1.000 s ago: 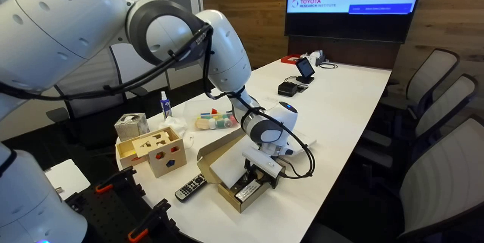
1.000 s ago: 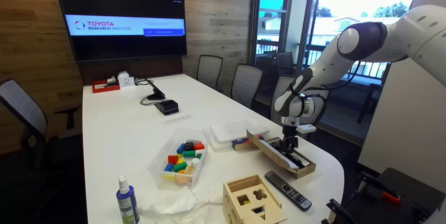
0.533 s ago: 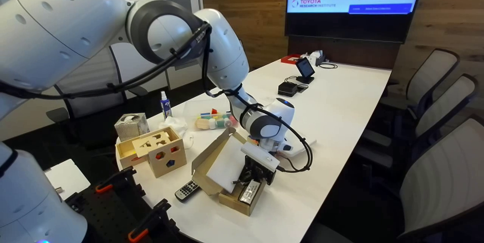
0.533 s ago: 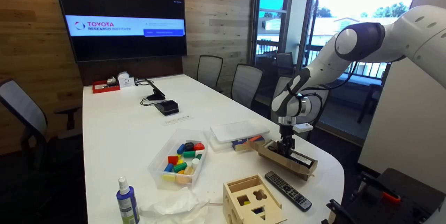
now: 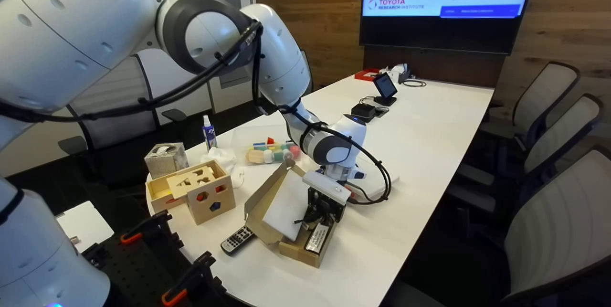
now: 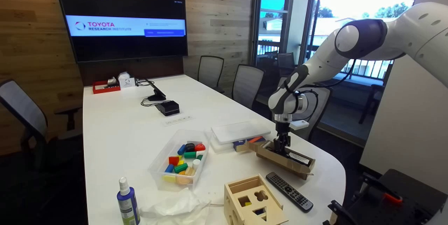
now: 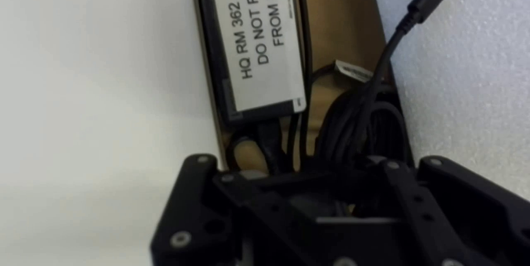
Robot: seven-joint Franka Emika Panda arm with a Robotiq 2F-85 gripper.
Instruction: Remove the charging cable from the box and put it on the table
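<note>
The open cardboard box (image 5: 297,252) sits on the table (image 5: 382,245), with a white foam sheet (image 5: 286,206) along its lid. Inside lies the black charging cable (image 7: 348,125), coiled, its plug end (image 7: 427,1) sticking up against the foam in the wrist view. Beside the coil is a black power brick (image 7: 265,113) with a white label (image 7: 261,38). My gripper (image 7: 331,177) points down into the box over the coil, also visible in both exterior views (image 6: 281,148). Its jaws look drawn together. Dark on dark hides whether any strand is between the fingertips.
A remote (image 6: 289,191) lies near the box, and a wooden shape sorter (image 5: 210,197) stands beyond it. A clear bin (image 6: 157,179) of coloured blocks, a white lid (image 6: 241,131) and a spray bottle (image 6: 127,204) are also on the table.
The jaws have come together. The arm has risen slightly and shifted toward the screen end. The box has turned and slid a little, and its lid with the foam has tilted.
</note>
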